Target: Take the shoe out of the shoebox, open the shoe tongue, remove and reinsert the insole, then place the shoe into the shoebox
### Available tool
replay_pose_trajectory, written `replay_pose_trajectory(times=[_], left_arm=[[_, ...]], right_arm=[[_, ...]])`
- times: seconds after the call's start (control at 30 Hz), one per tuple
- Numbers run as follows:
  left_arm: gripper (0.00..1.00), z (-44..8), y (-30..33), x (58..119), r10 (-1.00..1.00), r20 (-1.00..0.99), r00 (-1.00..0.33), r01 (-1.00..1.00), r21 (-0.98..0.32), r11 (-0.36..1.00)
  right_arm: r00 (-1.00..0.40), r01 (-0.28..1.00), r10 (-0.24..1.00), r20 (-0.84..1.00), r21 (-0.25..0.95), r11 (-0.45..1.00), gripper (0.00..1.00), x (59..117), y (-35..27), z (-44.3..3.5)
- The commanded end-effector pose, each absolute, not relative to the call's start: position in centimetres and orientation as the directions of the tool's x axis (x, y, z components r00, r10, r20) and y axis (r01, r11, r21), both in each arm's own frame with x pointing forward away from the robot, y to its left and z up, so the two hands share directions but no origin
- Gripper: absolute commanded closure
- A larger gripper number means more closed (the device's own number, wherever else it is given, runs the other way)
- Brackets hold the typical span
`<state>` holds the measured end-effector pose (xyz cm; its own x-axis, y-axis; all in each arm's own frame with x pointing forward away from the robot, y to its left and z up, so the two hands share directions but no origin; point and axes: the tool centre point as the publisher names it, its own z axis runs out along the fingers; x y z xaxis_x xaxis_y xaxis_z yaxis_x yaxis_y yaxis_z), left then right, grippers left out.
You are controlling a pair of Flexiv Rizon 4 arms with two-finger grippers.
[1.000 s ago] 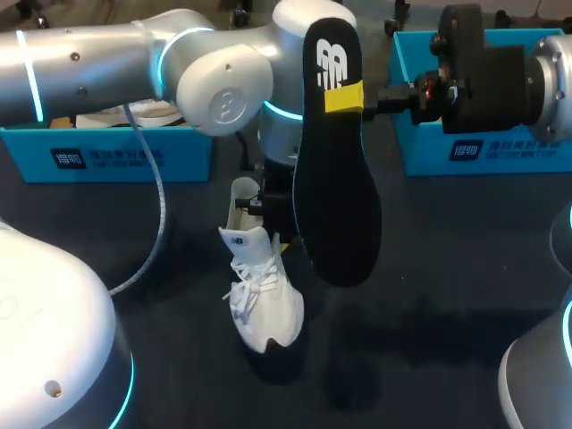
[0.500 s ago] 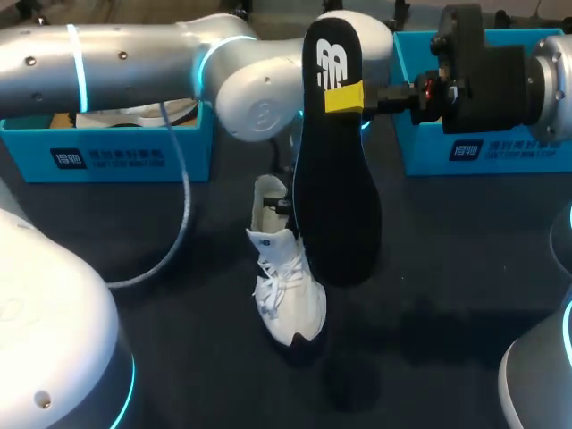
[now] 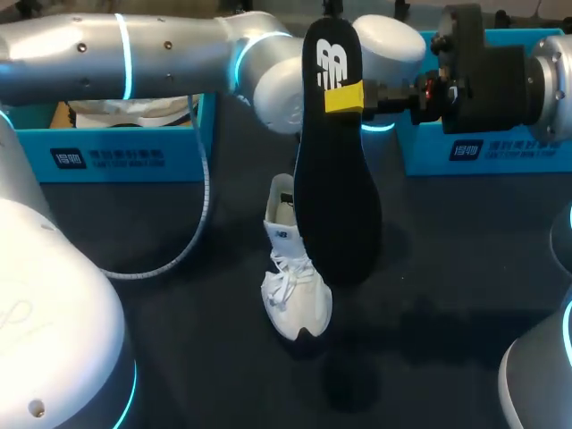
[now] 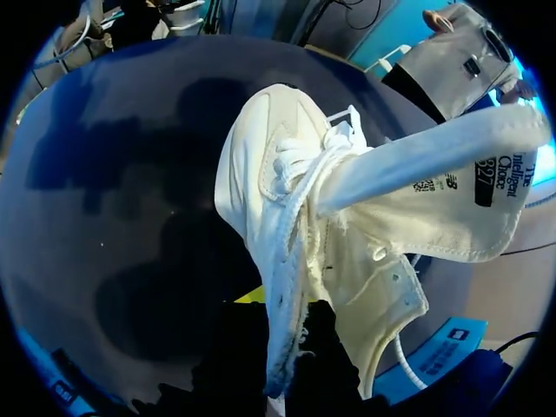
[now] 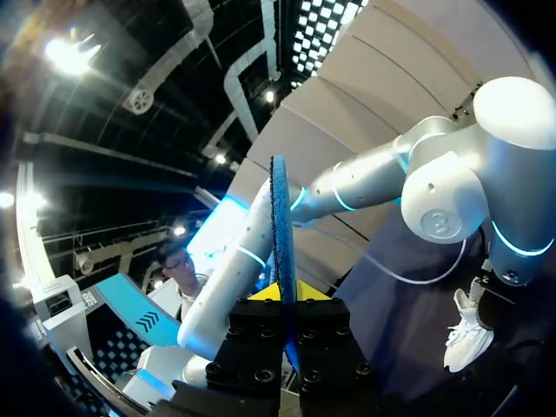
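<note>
A white shoe [image 3: 293, 290] stands on the dark table with its toe towards the near edge. My left arm [image 3: 161, 63] comes across the back, and its gripper [image 4: 278, 360] is shut on the side wall of the shoe's collar [image 4: 282, 330]. The tongue [image 4: 417, 165] stands up away from the opening. My right gripper [image 3: 347, 96] is shut on the heel end of the black insole [image 3: 335, 188], which hangs upright just right of the shoe and hides part of it. In the right wrist view the insole [image 5: 281, 226] is edge-on between the fingers, with the shoe [image 5: 467, 334] far below.
A blue shoebox [image 3: 116, 156] with white paper inside sits at the back left. A second blue box [image 3: 465, 152] stands at the back right behind my right arm. A grey cable [image 3: 192, 241] loops down from the left arm over the table.
My left arm has dragged the shoe to the right, closer under the hanging insole. The right gripper and the insole have stayed put.
</note>
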<state>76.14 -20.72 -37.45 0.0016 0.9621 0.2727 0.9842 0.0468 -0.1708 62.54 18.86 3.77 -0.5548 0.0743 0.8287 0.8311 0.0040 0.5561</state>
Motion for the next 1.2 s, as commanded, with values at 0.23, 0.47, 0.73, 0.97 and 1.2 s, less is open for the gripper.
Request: replay_pose_trajectory(times=[0.23,0.47,0.73,0.97,1.2], left_arm=[[1.00,-39.7,-22.2,75.5,0.955,0.295,0.007,0.983,-0.179,0.048],[0.00,-39.6,-22.1,75.1,0.956,0.293,0.014,0.982,-0.182,0.042],[0.00,-38.0,-22.1,75.8,0.969,0.246,-0.004,0.982,-0.183,0.051],[0.00,-35.8,-22.6,76.8,0.986,0.169,-0.013,0.980,-0.195,0.046],[0.00,-33.4,-22.8,77.3,0.996,0.086,-0.025,0.983,-0.178,0.040]], right_arm=[[-0.554,0.832,0.074,0.829,0.555,0.004,1.00,62.7,19.1,3.7],[-0.554,0.832,0.074,0.829,0.555,0.004,1.00,62.7,19.1,3.7],[-0.554,0.832,0.074,0.829,0.555,0.004,1.00,62.7,19.1,3.7],[-0.554,0.832,0.074,0.829,0.555,0.004,1.00,62.7,19.1,3.7],[-0.540,0.839,0.094,0.836,0.544,-0.020,1.00,62.8,18.8,3.5]])
